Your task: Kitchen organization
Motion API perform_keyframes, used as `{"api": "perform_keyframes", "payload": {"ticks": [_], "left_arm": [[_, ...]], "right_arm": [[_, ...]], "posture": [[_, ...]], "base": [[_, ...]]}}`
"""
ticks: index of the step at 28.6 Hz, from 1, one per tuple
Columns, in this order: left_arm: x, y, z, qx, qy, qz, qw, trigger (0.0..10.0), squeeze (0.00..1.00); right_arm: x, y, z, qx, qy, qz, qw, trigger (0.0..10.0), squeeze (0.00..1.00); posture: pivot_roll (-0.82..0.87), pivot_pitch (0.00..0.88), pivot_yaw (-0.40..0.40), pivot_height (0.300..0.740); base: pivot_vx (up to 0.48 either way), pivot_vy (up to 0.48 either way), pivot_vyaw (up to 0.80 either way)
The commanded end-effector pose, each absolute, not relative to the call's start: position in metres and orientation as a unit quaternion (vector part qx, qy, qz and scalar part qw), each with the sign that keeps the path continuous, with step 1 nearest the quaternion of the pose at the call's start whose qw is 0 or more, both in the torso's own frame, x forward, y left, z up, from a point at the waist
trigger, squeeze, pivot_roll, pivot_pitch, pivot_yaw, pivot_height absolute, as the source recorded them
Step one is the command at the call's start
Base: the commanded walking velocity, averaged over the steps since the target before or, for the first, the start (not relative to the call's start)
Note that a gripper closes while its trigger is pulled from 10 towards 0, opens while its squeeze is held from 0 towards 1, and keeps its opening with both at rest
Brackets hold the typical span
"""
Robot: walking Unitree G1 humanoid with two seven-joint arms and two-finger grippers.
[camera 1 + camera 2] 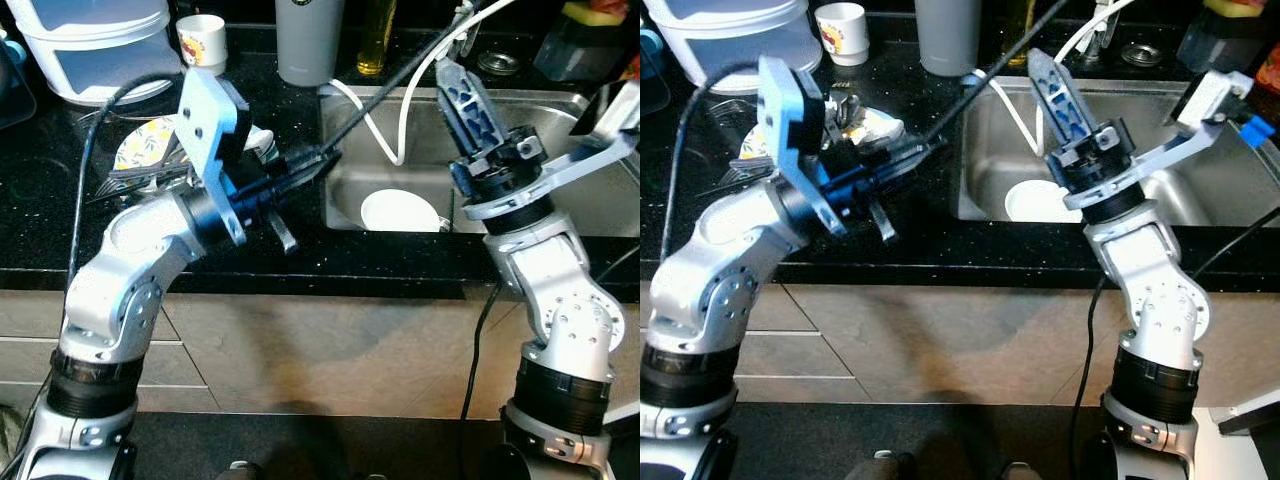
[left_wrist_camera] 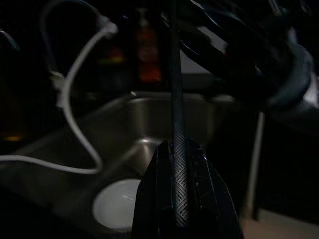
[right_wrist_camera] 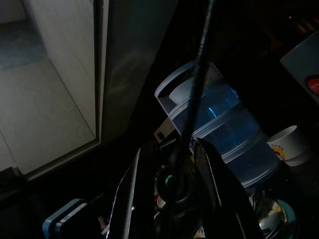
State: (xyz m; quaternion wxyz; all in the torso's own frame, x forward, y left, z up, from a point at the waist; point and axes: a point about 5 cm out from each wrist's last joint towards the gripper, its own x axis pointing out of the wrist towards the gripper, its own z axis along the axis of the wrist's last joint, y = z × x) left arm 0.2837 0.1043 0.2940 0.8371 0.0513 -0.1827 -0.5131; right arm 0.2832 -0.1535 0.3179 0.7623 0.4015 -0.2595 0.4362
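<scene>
While our left gripper (image 1: pixel 310 165) reaches across the black speckled surface (image 1: pixel 60 170) toward the stainless steel sink (image 1: pixel 560 200), its fingers look pressed together, and the dark left wrist view shows them pinching a long dark stick. Our right gripper (image 1: pixel 1055 85) stands raised over the basin, fingers pointing up and away; we cannot tell whether they are parted or closed. We judge the likely thing to tidy is the long dark stick held in our left gripper. To do this well, we should bring the held stick and our right gripper's fingers together.
</scene>
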Motion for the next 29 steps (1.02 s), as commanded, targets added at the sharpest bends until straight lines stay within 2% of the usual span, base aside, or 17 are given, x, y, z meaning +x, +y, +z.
{"api": "perform_keyframes", "payload": {"ticks": [1, 8, 9, 11, 12, 19, 20, 21, 22, 25, 28, 29], "left_arm": [[0.280, 0.103, 0.293, 0.057, -0.179, -0.524, 0.831, 10.0, 0.00], [0.277, 0.101, 0.292, 0.058, -0.175, -0.532, 0.826, 10.0, 0.00], [0.278, 0.102, 0.293, 0.057, -0.176, -0.530, 0.828, 10.0, 0.00], [0.278, 0.102, 0.293, 0.057, -0.176, -0.530, 0.828, 10.0, 0.00], [0.278, 0.102, 0.293, 0.058, -0.176, -0.530, 0.828, 10.0, 0.00], [0.280, 0.101, 0.293, 0.072, -0.176, -0.516, 0.835, 10.0, 0.00], [0.282, 0.101, 0.293, 0.074, -0.178, -0.503, 0.843, 10.0, 0.00], [0.284, 0.100, 0.294, 0.076, -0.180, -0.493, 0.848, 10.0, 0.00], [0.290, 0.100, 0.293, 0.063, -0.168, -0.475, 0.861, 10.0, 1.00], [0.300, 0.101, 0.294, 0.056, -0.165, -0.435, 0.883, 10.0, 1.00], [0.302, 0.105, 0.297, 0.057, -0.175, -0.415, 0.891, 10.0, 0.99], [0.305, 0.111, 0.300, 0.047, -0.177, -0.397, 0.899, 10.0, 0.00]], "right_arm": [[0.279, -0.152, 0.321, 0.398, -0.266, 0.450, 0.754, 10.0, 0.00], [0.281, -0.152, 0.318, 0.397, -0.259, 0.449, 0.757, 10.0, 0.00], [0.282, -0.152, 0.317, 0.396, -0.257, 0.445, 0.761, 3.1, 0.00], [0.282, -0.152, 0.317, 0.396, -0.257, 0.444, 0.762, 3.1, 0.00], [0.282, -0.152, 0.317, 0.394, -0.258, 0.444, 0.762, 0.0, 0.00], [0.284, -0.153, 0.317, 0.398, -0.258, 0.433, 0.766, 0.0, 0.00], [0.286, -0.154, 0.316, 0.385, -0.255, 0.422, 0.780, 0.9, 0.00], [0.288, -0.155, 0.315, 0.375, -0.254, 0.413, 0.790, 0.9, 0.00], [0.293, -0.158, 0.314, 0.363, -0.250, 0.388, 0.809, 10.0, 0.00], [0.305, -0.166, 0.313, 0.336, -0.248, 0.327, 0.848, 10.0, 0.00], [0.312, -0.173, 0.313, 0.319, -0.253, 0.286, 0.868, 10.0, 0.00], [0.319, -0.179, 0.311, 0.299, -0.253, 0.246, 0.887, 10.0, 0.00]], "posture": [[0.09, 0.120, -0.007, 0.740], [0.09, 0.123, -0.009, 0.740], [0.09, 0.123, -0.009, 0.740], [0.09, 0.123, -0.009, 0.740], [0.09, 0.123, -0.009, 0.740], [0.09, 0.127, -0.012, 0.740], [0.10, 0.128, -0.013, 0.740], [0.10, 0.128, -0.013, 0.740], [0.10, 0.128, -0.013, 0.740], [0.09, 0.129, -0.012, 0.740], [0.09, 0.129, -0.012, 0.740], [0.09, 0.129, -0.012, 0.740]], "base": [[0.000, 0.000, 0.00], [0.000, 0.000, 0.00], [0.000, 0.000, 0.00], [0.000, 0.000, 0.00], [0.000, 0.000, 0.00], [0.000, 0.000, 0.00], [0.000, 0.000, 0.00], [0.000, 0.000, 0.00], [0.000, 0.000, 0.00], [0.000, 0.000, 0.00], [0.000, 0.000, 0.00], [0.000, 0.000, 0.00]]}}
